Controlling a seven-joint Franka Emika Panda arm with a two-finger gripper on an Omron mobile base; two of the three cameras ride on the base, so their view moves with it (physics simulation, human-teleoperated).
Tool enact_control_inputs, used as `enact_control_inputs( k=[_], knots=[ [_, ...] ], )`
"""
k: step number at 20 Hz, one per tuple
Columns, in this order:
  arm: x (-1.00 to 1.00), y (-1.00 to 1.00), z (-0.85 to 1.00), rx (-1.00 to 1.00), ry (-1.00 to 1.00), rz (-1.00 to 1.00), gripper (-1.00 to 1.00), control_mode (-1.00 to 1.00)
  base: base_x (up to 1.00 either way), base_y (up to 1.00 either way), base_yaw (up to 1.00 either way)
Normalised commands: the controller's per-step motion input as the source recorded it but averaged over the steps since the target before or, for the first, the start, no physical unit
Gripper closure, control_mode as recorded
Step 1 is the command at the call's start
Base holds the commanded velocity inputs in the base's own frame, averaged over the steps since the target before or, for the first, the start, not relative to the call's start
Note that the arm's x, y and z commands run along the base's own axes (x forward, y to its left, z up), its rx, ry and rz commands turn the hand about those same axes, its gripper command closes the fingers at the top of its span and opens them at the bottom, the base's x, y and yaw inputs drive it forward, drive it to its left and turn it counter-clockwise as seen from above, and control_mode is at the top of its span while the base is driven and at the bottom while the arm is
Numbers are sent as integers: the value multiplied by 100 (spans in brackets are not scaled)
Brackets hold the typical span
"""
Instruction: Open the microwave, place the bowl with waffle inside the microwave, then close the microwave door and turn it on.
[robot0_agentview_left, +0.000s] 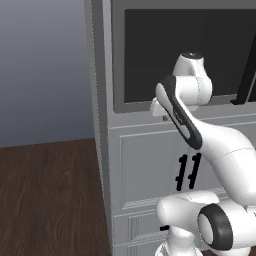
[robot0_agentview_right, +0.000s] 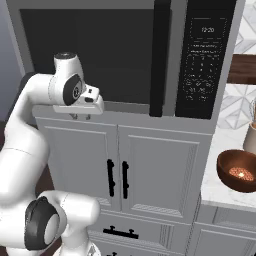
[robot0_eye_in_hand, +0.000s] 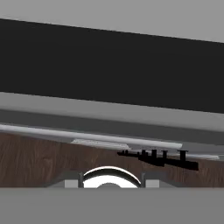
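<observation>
The microwave (robot0_agentview_right: 125, 55) is built in above grey cabinet doors, and its control panel (robot0_agentview_right: 204, 55) is on the right. The microwave door (robot0_agentview_left: 180, 55) is shut, its dark glass filling the front. Its long black bar handle (robot0_agentview_right: 160, 60) runs vertically beside the panel. A brown bowl (robot0_agentview_right: 239, 171) holding the reddish-brown waffle (robot0_agentview_right: 240, 174) sits on the white counter at the far right. My gripper (robot0_agentview_right: 79, 116) hangs just below the door's lower left edge, pointing down, far left of the handle. In the hand view the gripper (robot0_eye_in_hand: 110, 183) has its fingers apart with nothing between them.
Two panelled cabinet doors with short black handles (robot0_agentview_right: 117, 179) stand under the microwave, and drawers (robot0_agentview_right: 120, 232) lie below them. A jar (robot0_agentview_right: 250, 127) stands on the counter behind the bowl. Dark wood floor (robot0_agentview_left: 45, 200) lies open to the left of the cabinet column.
</observation>
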Motion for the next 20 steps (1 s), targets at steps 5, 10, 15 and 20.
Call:
enact_control_inputs(
  k=[5, 10, 15, 20],
  knots=[
    [-10, 18, 0, -1, 0, 1, -100, -100, 0, 0, 0],
    [-67, -15, 11, 9, -21, -1, -100, -100, 0, 0, 0],
    [-92, -53, 88, 15, -59, 0, -100, -100, 0, 0, 0],
    [-68, -79, 100, 8, -61, 2, -100, -100, 0, 0, 0]
  ],
)
